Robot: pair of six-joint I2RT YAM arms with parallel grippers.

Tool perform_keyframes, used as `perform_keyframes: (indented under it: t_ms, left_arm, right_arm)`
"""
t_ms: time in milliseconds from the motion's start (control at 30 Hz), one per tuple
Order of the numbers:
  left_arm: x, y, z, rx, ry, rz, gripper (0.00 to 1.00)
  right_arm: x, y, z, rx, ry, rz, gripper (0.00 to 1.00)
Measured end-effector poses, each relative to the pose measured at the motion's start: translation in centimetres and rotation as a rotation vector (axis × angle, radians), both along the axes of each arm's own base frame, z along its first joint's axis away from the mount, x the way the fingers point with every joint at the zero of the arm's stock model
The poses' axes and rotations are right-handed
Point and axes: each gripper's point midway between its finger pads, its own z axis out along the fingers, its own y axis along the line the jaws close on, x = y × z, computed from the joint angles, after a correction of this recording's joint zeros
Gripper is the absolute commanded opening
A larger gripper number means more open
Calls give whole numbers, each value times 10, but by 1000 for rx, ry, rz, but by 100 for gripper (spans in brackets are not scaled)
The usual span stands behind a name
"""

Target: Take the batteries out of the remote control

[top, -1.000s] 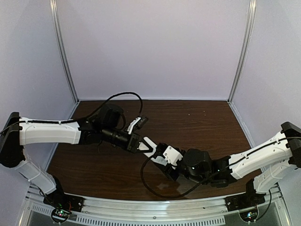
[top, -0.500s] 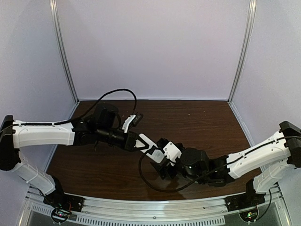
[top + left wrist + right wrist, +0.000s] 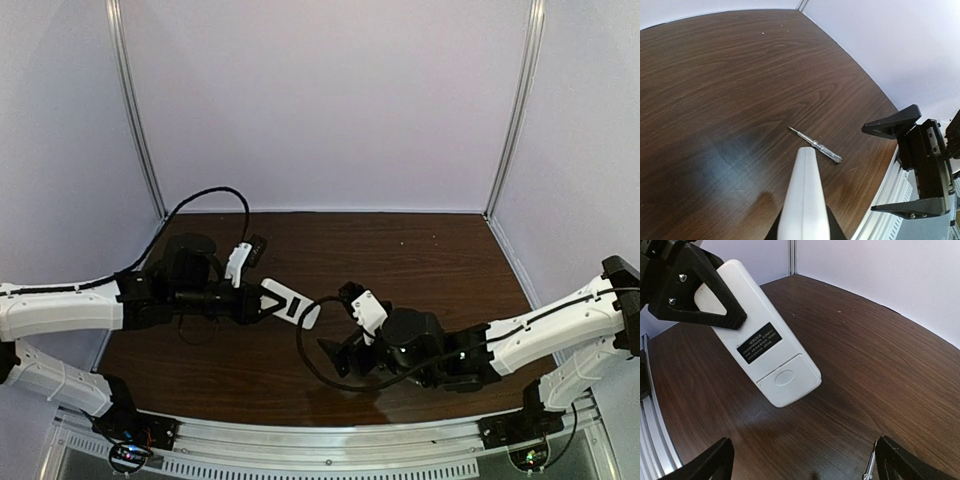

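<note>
- While the left gripper pinches the remote control by one end and holds it in the air over the left-centre of the table, the task looks barely begun.
- From the right wrist view, the remote's back faces the camera. It shows a dark label in the middle and, below it, the battery cover, seated and closed.
- No batteries can be seen anywhere; by my judgement they are inside the remote.
- The right gripper has its fingers spread wide and holds nothing. It points at the free end of the remote, near but apart.
- Left to do, as I judge it: take off the cover, then lift out both batteries.
- A thin silver screwdriver lies flat on the table towards the front edge, touched by neither gripper.
- The table is dark brown wood grain with a slight gloss. Pale lavender walls enclose it on three sides, with metal posts at the back corners and an aluminium rail along the near edge.
</note>
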Motion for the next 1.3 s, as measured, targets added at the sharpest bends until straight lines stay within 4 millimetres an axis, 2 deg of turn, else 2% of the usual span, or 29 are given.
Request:
perform_keyframes:
  t_ms: [167,500,600,833,1000,1133,1300]
  left_arm:
    - [7,11,-12,5,-27,48,0]
    - [11,22,-19,-41,-86,100,0]
    - [11,25,-13,-66,-92,113,0]
    - [3,34,19,-189,-115,135,0]
    - [0,31,25,-260,-84,111,0]
    - [3,27,19,-313,-27,75,0]
    - [9,26,-12,-360,85,52,0]
  right_arm:
    - [-2,-6,7,41,47,-22,100]
    - [2,-18,27,181,173,-128,99]
    - [4,-19,34,223,209,-157,99]
    - [9,-32,46,349,284,-216,97]
    - [15,-43,43,424,353,-212,97]
    - [15,-43,36,440,401,-178,97]
    - [6,-37,34,447,437,-122,97]
